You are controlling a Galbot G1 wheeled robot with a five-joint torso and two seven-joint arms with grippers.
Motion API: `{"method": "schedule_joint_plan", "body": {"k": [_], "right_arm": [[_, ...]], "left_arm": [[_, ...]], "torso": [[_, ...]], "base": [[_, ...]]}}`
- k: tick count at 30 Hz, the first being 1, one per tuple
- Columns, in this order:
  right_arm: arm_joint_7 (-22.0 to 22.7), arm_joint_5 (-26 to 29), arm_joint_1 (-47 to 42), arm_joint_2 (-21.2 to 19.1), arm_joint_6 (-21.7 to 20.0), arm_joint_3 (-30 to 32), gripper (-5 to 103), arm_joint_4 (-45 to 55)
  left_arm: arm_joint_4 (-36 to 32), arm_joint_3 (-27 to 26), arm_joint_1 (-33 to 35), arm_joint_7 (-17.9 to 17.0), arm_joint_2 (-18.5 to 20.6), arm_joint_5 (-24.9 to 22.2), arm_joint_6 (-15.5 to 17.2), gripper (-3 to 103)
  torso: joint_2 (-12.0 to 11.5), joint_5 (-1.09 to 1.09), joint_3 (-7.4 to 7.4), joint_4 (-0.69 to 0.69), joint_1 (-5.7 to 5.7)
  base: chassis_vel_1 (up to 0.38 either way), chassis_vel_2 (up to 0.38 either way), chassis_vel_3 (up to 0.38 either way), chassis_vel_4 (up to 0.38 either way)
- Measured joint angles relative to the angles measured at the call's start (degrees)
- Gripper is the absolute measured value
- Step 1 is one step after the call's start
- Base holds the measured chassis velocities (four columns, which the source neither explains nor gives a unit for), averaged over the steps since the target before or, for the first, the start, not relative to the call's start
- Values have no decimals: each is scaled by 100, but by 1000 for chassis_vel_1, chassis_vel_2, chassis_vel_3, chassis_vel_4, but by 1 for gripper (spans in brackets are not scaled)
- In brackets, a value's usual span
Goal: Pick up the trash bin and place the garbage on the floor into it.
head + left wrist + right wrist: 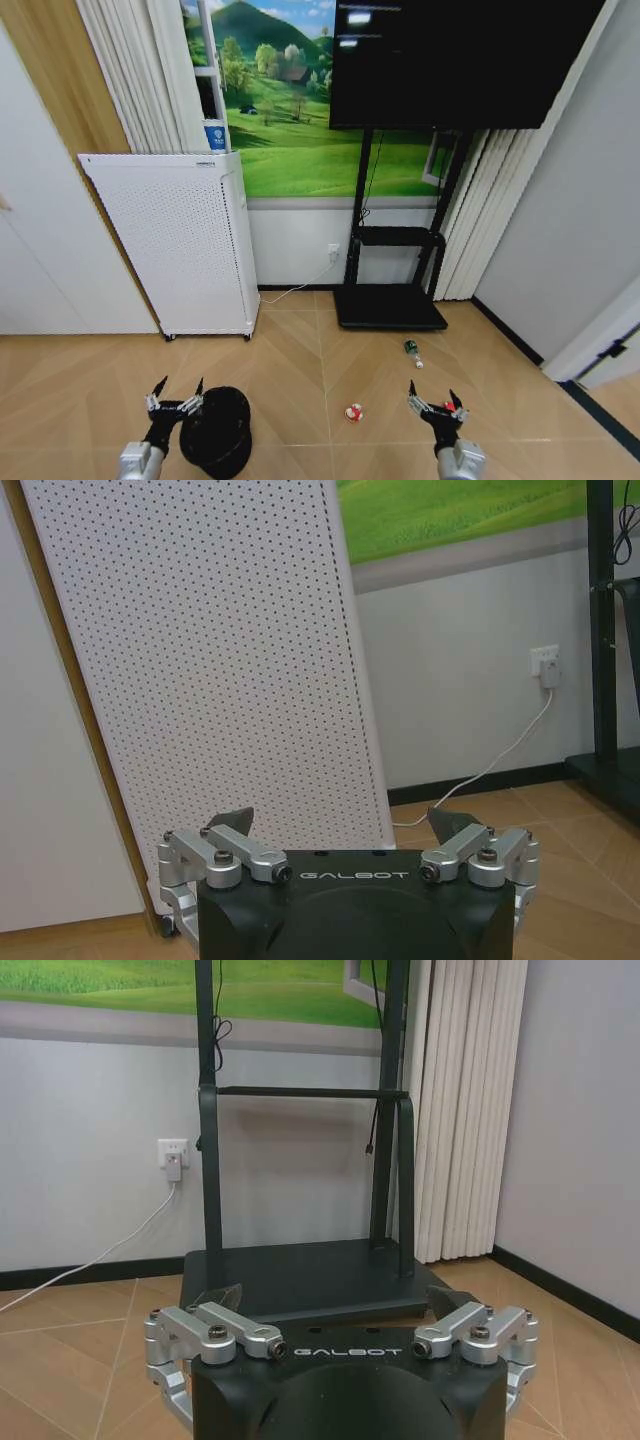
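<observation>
Nothing looks done yet: both the left gripper and right gripper hang spread and empty, the bin stands near left, and a wad and bottle lie right.

The trash bin stands on the floor just right of the left tool, before the perforated cabinet. The stand lies right of the cabinet, against the wall. The bottle lies before the stand. One wad lies left of the right tool; another sits at that tool.
</observation>
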Motion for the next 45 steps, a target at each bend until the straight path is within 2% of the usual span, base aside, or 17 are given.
{"method": "schedule_joint_plan", "body": {"k": [32, 45], "right_arm": [[-36, -32, -18, -2, 80, -2, 100, -76], [-36, -49, -19, -1, 87, 2, 100, -76]], "left_arm": [[32, 74, 37, -2, -142, 155, -14, 98], [38, 68, 56, -1, -150, 170, -17, 98]], "torso": [[-761, 0, -486, 0, -276], [-1038, 0, -683, 0, -355]], "base": [[0, 0, 0, 0], [0, 0, 0, 0]]}}
